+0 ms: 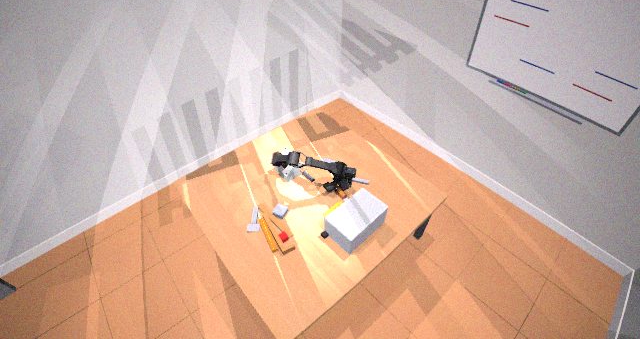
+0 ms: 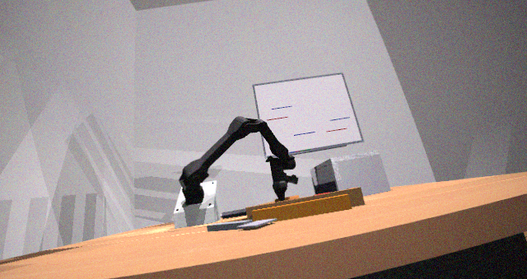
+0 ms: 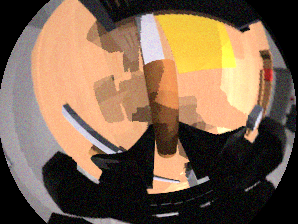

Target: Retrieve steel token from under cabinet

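Observation:
My gripper [image 1: 341, 187] [image 2: 281, 196] [image 3: 162, 124] is down at the table, just behind the white cabinet [image 1: 356, 220] [image 2: 351, 173]. It is shut on a brown stick with a pale grey tip [image 3: 161, 96]. In the wrist view the stick points forward, with its tip at the edge of the yellow marked area [image 3: 194, 43] [image 1: 332, 208]. The steel token is not visible in any view. The underside of the cabinet is hidden.
An orange ruler [image 1: 267, 234] [image 2: 300, 208], a brown board [image 1: 286, 245] [image 2: 335, 193] with a red cube [image 1: 283, 237], and two grey flat pieces [image 1: 253, 220] [image 1: 280, 210] lie left of the cabinet. A grey rod [image 1: 360, 181] lies to the right of the gripper. The arm's base [image 1: 288, 173] [image 2: 195, 208] stands at the back.

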You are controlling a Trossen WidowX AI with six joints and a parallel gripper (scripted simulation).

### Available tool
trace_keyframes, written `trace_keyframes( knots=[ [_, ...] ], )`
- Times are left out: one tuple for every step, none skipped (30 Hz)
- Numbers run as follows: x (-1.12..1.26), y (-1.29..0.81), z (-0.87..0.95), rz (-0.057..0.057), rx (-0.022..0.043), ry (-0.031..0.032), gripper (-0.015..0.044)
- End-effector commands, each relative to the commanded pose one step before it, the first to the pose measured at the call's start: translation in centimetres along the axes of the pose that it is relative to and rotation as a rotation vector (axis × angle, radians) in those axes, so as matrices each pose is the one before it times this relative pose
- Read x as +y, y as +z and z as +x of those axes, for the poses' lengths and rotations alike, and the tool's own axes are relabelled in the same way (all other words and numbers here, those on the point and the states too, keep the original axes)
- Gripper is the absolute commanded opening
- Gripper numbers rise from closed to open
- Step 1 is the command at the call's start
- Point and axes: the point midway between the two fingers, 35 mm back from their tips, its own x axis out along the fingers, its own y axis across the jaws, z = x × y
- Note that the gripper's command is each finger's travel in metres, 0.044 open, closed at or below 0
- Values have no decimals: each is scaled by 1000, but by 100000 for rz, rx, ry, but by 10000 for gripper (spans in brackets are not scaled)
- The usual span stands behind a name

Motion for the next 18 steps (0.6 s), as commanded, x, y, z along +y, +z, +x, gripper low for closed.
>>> trace_keyframes(
  knots=[
    [151, 552, -3, 18, -193, 268, 0],
    [-1, 98, -2, 4, -4, -1, 0],
    [0, 98, -2, 4, -4, -1, 0],
    [0, 98, -2, 4, -4, -1, 0],
    [0, 98, -2, 4, -4, -1, 0],
    [0, 98, -2, 4, -4, -1, 0],
    [0, 98, -2, 4, -4, -1, 0],
    [0, 94, -2, 4, -4, -1, 0],
    [0, 94, -2, 4, -4, -1, 0],
    [0, 94, -2, 4, -4, -1, 0],
    [0, 94, -2, 4, -4, -1, 0],
    [0, 95, -2, 4, -4, -1, 0],
    [0, 95, -2, 4, -4, -1, 0],
    [1, 95, -2, 4, -4, -1, 0],
    [1, 95, -2, 4, -4, -1, 0],
    [1, 91, -2, 4, -4, -1, 0],
    [1, 91, -2, 4, -4, -1, 0],
    [1, 91, -2, 4, -4, -1, 0]
  ],
)
